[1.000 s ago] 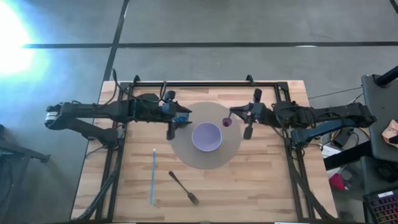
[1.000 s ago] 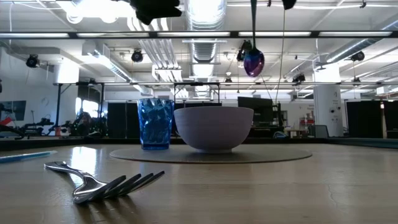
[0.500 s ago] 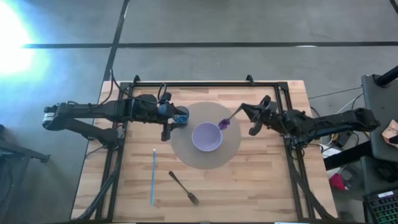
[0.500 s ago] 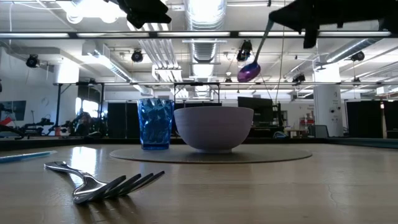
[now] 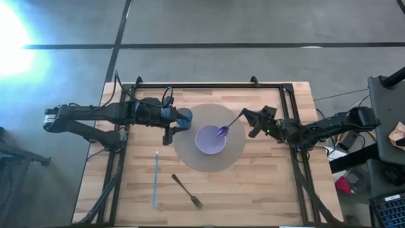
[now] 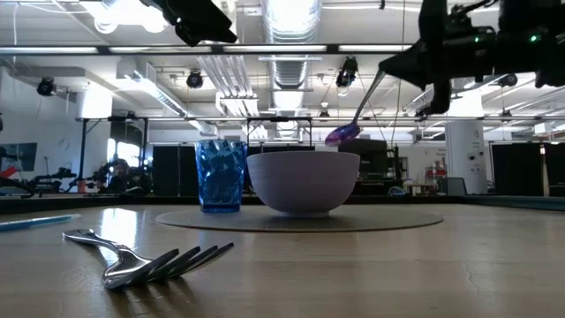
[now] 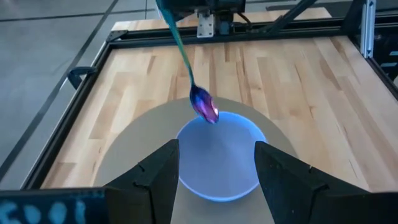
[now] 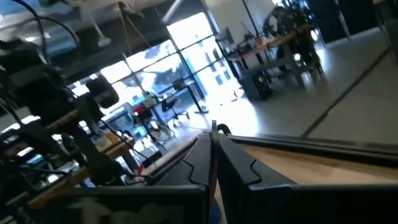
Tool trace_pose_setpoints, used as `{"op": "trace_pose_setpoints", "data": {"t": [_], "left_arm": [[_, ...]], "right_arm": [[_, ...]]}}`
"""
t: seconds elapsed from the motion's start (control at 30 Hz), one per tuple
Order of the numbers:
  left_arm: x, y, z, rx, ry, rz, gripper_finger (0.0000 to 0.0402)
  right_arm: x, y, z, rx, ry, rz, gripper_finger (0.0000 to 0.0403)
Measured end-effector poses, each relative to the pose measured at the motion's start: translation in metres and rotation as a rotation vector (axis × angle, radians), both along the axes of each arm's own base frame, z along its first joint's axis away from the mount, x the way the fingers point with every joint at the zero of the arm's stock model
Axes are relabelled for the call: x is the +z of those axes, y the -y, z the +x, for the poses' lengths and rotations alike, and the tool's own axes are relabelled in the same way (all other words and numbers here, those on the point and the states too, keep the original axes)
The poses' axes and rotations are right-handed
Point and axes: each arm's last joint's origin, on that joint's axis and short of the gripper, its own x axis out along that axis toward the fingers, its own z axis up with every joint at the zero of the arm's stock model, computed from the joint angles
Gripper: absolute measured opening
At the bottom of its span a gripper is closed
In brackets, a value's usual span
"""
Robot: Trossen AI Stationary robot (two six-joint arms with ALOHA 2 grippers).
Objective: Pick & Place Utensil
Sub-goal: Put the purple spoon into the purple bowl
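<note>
The purple spoon [image 5: 230,124] hangs tilted over the pale bowl [image 5: 210,140], its bowl-end dipping just above the bowl's rim on the side toward the right arm, handle rising back into the right gripper [image 5: 252,120], whose jaws are clenched on the far end of that handle. It looks a light, stiff, slender thing, probably smooth and a bit slippery, so a pinch at the handle tip lets the head swing; a hold nearer mid-handle would steady it, by my reckoning. From the low view the spoon head sits right at the bowl's lip, not yet resting inside. The bowl stands at the middle of the round mat [image 5: 190,155], and the blue cup [image 5: 184,118] sits at the mat's edge, on the bowl's left-arm side. There the left gripper [image 5: 169,130] hovers beside the cup, jaws about half open, holding nothing. Well apart from the bowl, toward the tabletop's [image 5: 266,190] near edge, lie a fork [image 5: 187,191] and a blue straw [image 5: 155,179].
</note>
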Motion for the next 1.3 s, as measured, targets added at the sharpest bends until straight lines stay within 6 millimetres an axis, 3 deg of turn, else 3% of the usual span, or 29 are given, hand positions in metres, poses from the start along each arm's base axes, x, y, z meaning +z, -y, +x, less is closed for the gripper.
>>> {"op": "trace_pose_setpoints", "data": {"t": [0.53, 1.3], "left_arm": [[-0.004, 0.001, -0.002, 0.0, -0.041, -0.012, 0.0202], [-0.004, 0.002, -0.002, 0.0, -0.04, -0.015, 0.0202]], "right_arm": [[-0.02, -0.001, 0.053, 0.001, -0.085, 0.064, 0.0011], [-0.048, 0.003, 0.059, -0.012, -0.145, 0.161, 0.0011]]}}
